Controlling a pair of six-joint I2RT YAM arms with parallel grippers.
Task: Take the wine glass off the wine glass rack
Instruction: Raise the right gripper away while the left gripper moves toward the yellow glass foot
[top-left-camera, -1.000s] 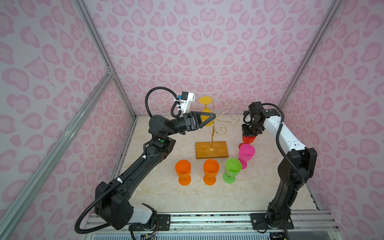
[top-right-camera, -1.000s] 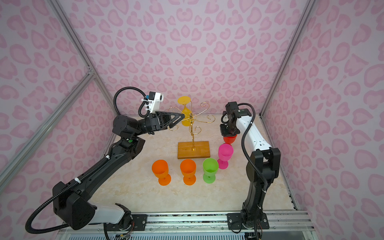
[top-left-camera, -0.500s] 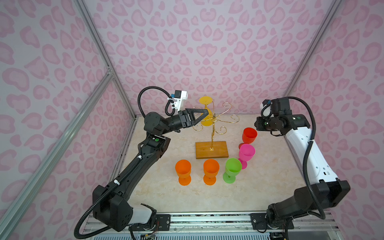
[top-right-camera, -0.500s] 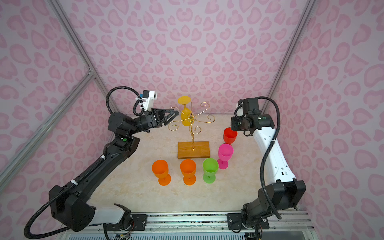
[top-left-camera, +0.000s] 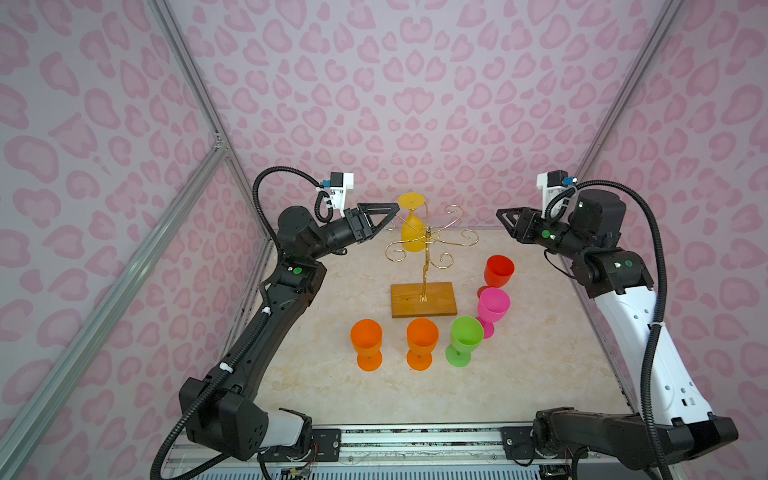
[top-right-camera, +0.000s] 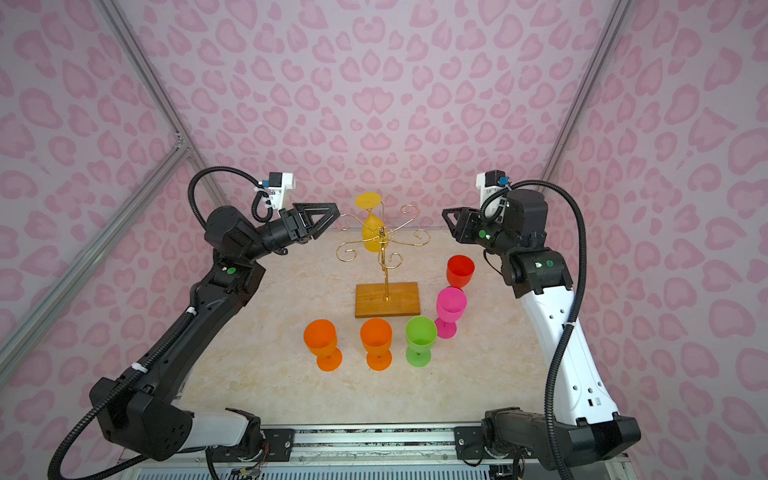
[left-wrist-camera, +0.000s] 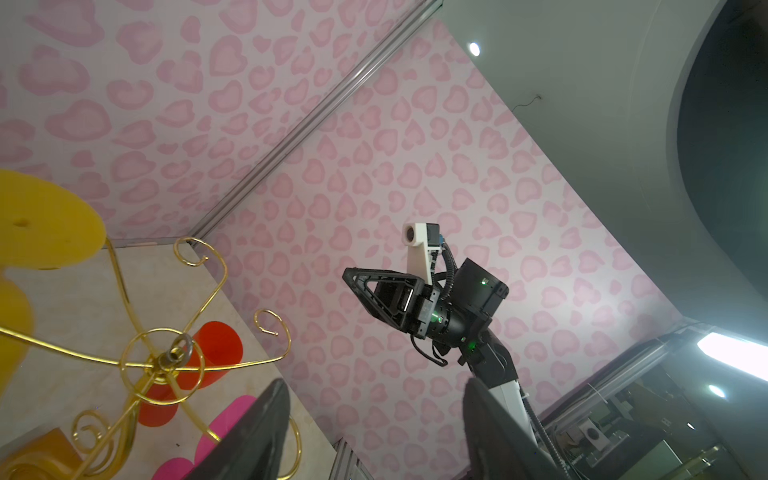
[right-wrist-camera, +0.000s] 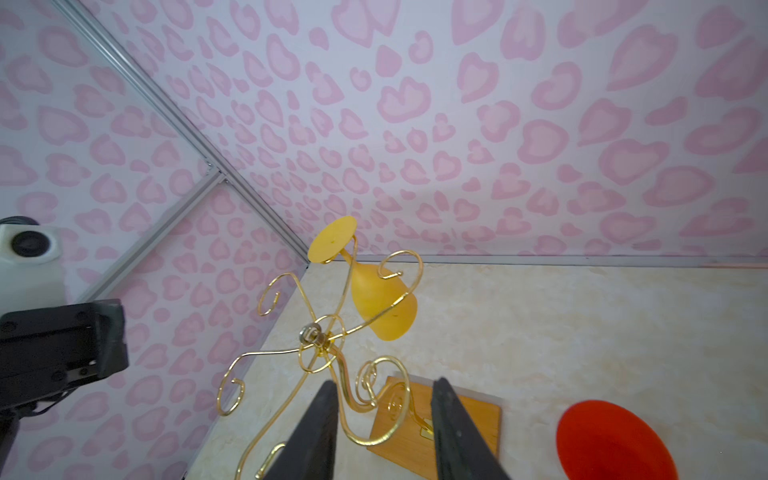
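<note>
Right gripper (top-left-camera: 505, 222), part open, empty, has left the red glass (top-left-camera: 498, 270) below; left gripper (top-left-camera: 390, 216), open, empty, faces the yellow glass (top-left-camera: 412, 239), last on the rack (top-left-camera: 407, 299)

Two slim robot arms rise from a metal rail (top-left-camera: 415, 437) at the near edge of the worktop (top-left-camera: 374, 399). The left arm (top-left-camera: 266, 328) is mostly black with a white base link. The right arm (top-left-camera: 636, 332) has a long white link dotted with small holes, set between black joints. A ribbed black cable (top-left-camera: 286, 168) loops along each. Small green lights (top-left-camera: 296, 271) glow on the joints. Each wrist carries a white camera mount (top-left-camera: 341, 192) and black, open-framed triangular fingers (top-left-camera: 378, 205).
</note>
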